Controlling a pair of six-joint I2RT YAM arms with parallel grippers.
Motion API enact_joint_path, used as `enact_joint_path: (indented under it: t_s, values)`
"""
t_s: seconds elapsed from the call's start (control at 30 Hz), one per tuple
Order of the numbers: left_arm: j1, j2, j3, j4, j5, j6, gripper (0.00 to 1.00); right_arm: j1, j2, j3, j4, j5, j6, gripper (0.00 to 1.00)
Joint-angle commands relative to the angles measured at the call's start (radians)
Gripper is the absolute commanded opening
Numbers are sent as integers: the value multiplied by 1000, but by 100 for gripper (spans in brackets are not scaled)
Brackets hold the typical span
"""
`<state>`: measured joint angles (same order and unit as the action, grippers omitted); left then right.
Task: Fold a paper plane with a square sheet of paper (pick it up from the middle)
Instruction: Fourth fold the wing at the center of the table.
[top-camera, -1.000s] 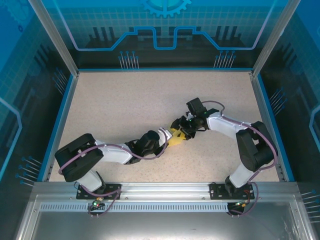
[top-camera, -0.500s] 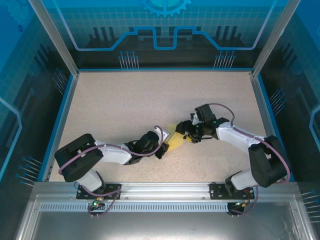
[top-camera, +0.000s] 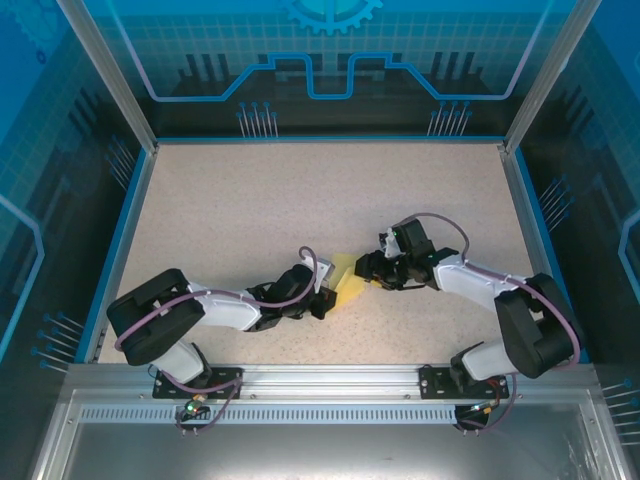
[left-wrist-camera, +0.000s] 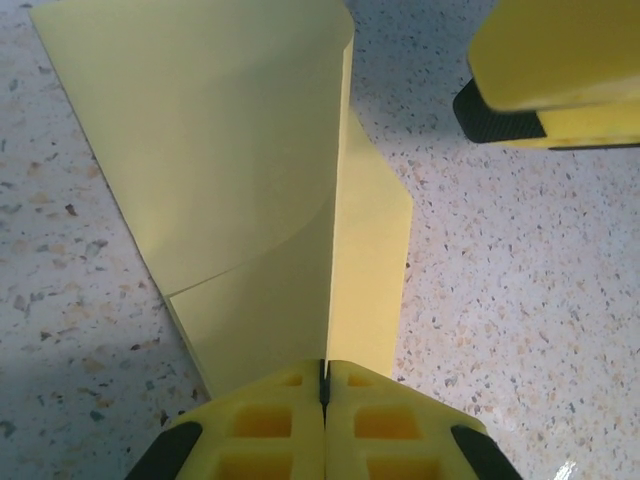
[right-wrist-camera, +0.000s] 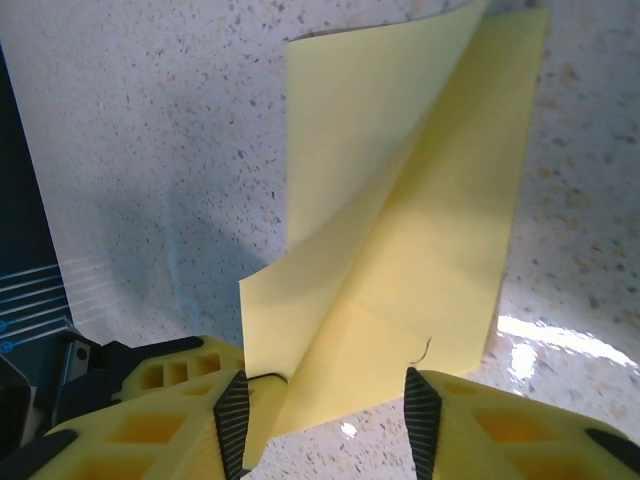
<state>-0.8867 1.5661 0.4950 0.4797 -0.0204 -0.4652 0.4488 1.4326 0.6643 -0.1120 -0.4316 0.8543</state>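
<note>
Pale-yellow sheet of paper (top-camera: 345, 281) lies partly folded on the speckled beige worktop (top-camera: 250, 200), with one gripper at each end of it. Left gripper (top-camera: 323, 299) is at the sheet's near-left end, jaws pressed together and pinching the sheet's edge. Right gripper (top-camera: 368, 272) is at the sheet's right end, jaws spread. In the left wrist view the sheet (left-wrist-camera: 250, 180) fans away from the left gripper (left-wrist-camera: 323, 378): a wide flap curves up on the left of a straight crease, and a narrower strip on the right of the crease lies flat on the worktop (left-wrist-camera: 520, 290). The crease runs straight into the seam between the two yellow fingers (left-wrist-camera: 270, 430), which meet with no visible gap. One yellow finger (left-wrist-camera: 545, 50) with a black pad, belonging to the right gripper, hangs beside the sheet's far-right corner, apart from the paper in that view. In the right wrist view the sheet (right-wrist-camera: 400, 230) has its near corner between the spread jaws of the right gripper (right-wrist-camera: 325, 400). One flap stands up off a diagonal crease and the other lies flat. The black pad (right-wrist-camera: 232, 415) on the left is at the sheet's folded edge; touching or just beside it, cannot tell. The other pad is just beside the sheet's opposite edge. Small dark curl mark (right-wrist-camera: 423, 347) sits on the sheet near that pad. The raised flap throws a grey shadow (right-wrist-camera: 170, 250) on the worktop beside the sheet.
</note>
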Motion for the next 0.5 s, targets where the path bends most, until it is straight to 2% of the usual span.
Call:
enact_joint_path:
  t_s: [0.0,0.27,0.47]
  values:
    - [-4,5,-24,25,21,-67,5,24,44,4,47,-19,-14,43]
    - [-5,15,-63,85,11,-152,5,50,115,11,99,-16,17,38]
    - [-5,17,-71,109,8,-161,5,76,171,35,128,-21,33,37]
